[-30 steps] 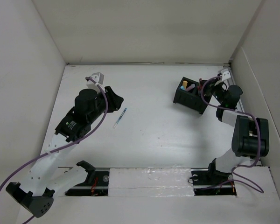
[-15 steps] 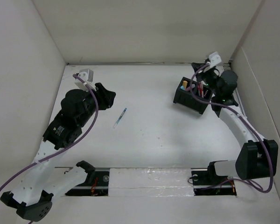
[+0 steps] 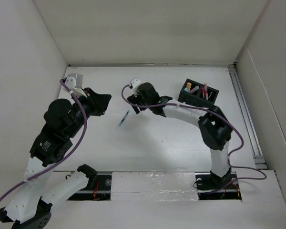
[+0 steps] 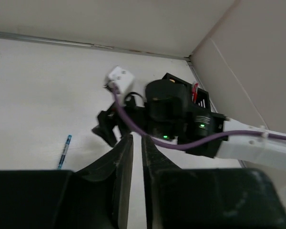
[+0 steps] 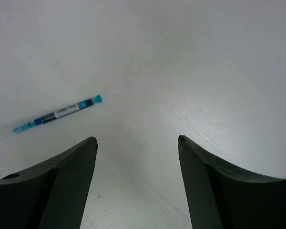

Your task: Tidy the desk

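Observation:
A blue-and-white pen (image 3: pixel 123 118) lies on the white desk (image 3: pixel 171 143), left of centre. My right gripper (image 3: pixel 133 105) hovers just right of the pen's far end, open wide with nothing between its fingers. In the right wrist view, the pen (image 5: pixel 57 113) lies ahead and left of the right gripper (image 5: pixel 136 138). My left gripper (image 3: pixel 105 101) is raised left of the pen, its jaws drawn to a thin slit with nothing between them. The left wrist view has the left gripper (image 4: pixel 137 136), the pen (image 4: pixel 64 150) and the right arm's gripper (image 4: pixel 107 131).
A black compartmented box (image 3: pixel 199 94) with several pens standing in it sits at the back right; the box (image 4: pixel 200 98) also shows behind the right arm. White panel walls (image 3: pixel 38 57) border the desk. A metal rail (image 3: pixel 243 109) runs along the right edge.
The right arm swung from the black box at the far right to the middle, over the pen, and its gripper opened wide. The left arm drew back left and its jaws narrowed.

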